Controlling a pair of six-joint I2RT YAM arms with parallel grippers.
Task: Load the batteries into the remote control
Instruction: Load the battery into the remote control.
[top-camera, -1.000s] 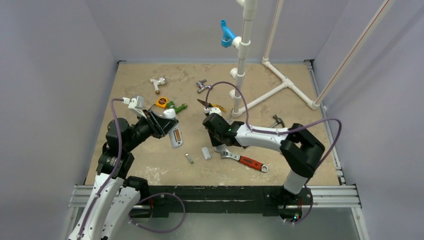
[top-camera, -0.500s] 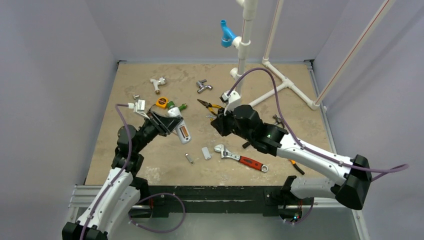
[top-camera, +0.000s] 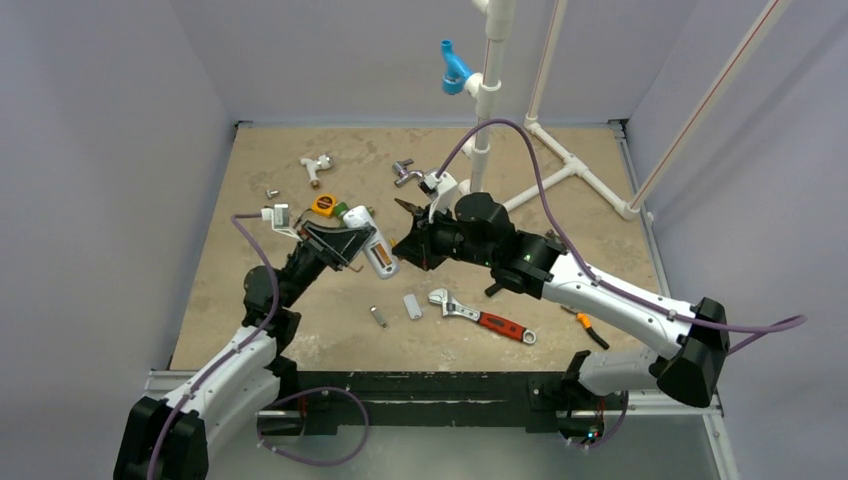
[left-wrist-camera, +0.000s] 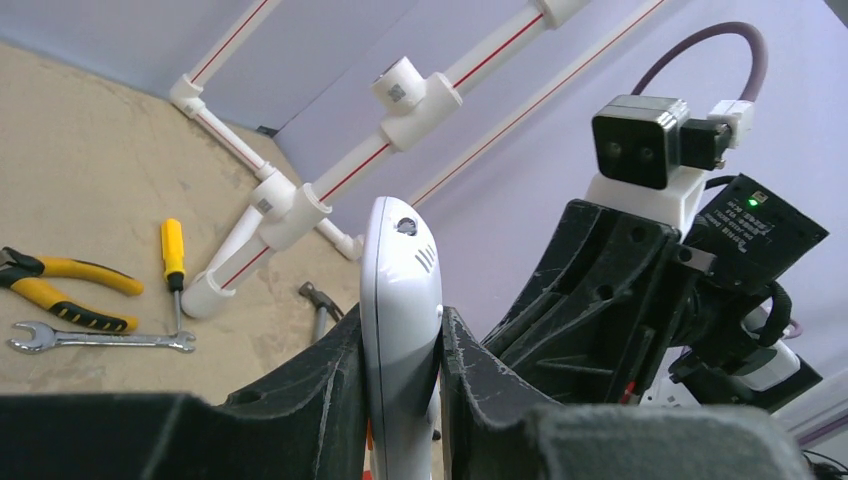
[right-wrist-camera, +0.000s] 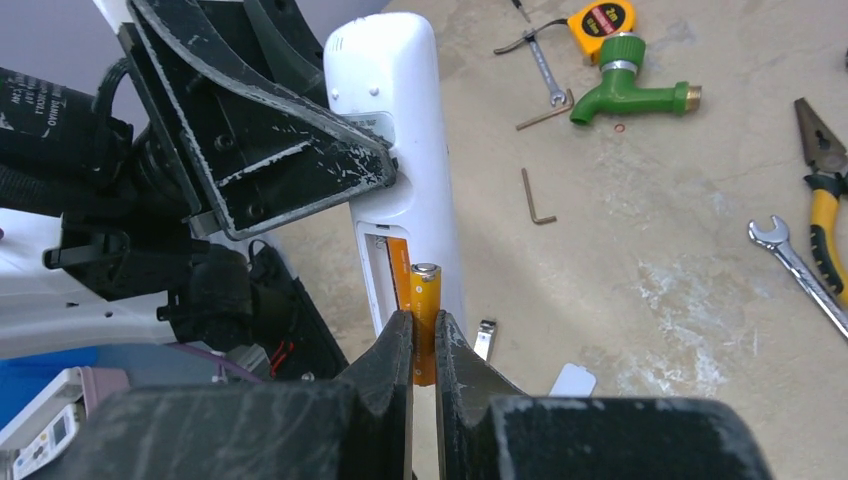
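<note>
My left gripper (top-camera: 352, 246) is shut on the white remote control (top-camera: 378, 252) and holds it above the table, back side up. From the left wrist the remote (left-wrist-camera: 400, 290) stands edge-on between the jaws of that gripper (left-wrist-camera: 400, 335). My right gripper (right-wrist-camera: 422, 325) is shut on one orange battery (right-wrist-camera: 426, 300). That battery sits right at the open battery compartment in the remote (right-wrist-camera: 395, 120). A second orange battery (right-wrist-camera: 398, 268) lies inside the compartment. From above, the right gripper (top-camera: 406, 246) meets the remote's lower end.
A loose white cover piece (top-camera: 412, 306) and a small metal cylinder (top-camera: 378, 316) lie on the table below. A red-handled wrench (top-camera: 482, 318), yellow pliers (top-camera: 420, 210), a green tap (right-wrist-camera: 625, 90), a tape measure (top-camera: 323, 205) and a PVC pipe frame (top-camera: 545, 185) lie around.
The left gripper carried the remote slightly to the right. The right arm stretched out and brought its battery leftward up against the remote's compartment.
</note>
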